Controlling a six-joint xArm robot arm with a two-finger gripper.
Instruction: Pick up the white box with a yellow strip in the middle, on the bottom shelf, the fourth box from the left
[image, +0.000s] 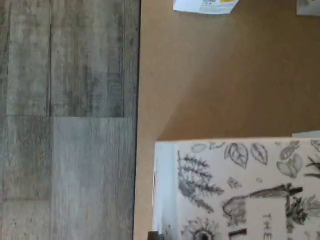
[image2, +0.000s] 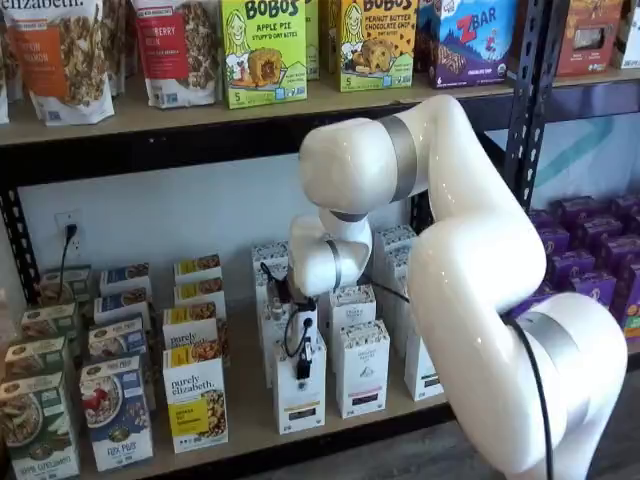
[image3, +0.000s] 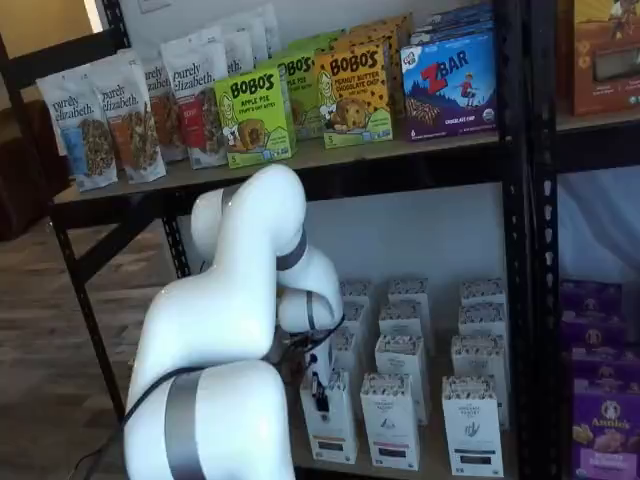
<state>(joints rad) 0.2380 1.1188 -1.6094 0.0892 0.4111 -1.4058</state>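
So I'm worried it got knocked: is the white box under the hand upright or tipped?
Upright. In both shelf views the white box stands on the bottom shelf, front facing out, level with neighbouring cartons.

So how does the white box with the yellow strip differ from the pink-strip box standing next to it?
The white box has a thin yellow-orange strip across its front, while the pink-strip box has a pink one. The black fingers hang at the white box's top and partly cover it; the pink-strip box is in full sight. Both are tall, narrow white cartons with patterned tops, upright on the bottom shelf.
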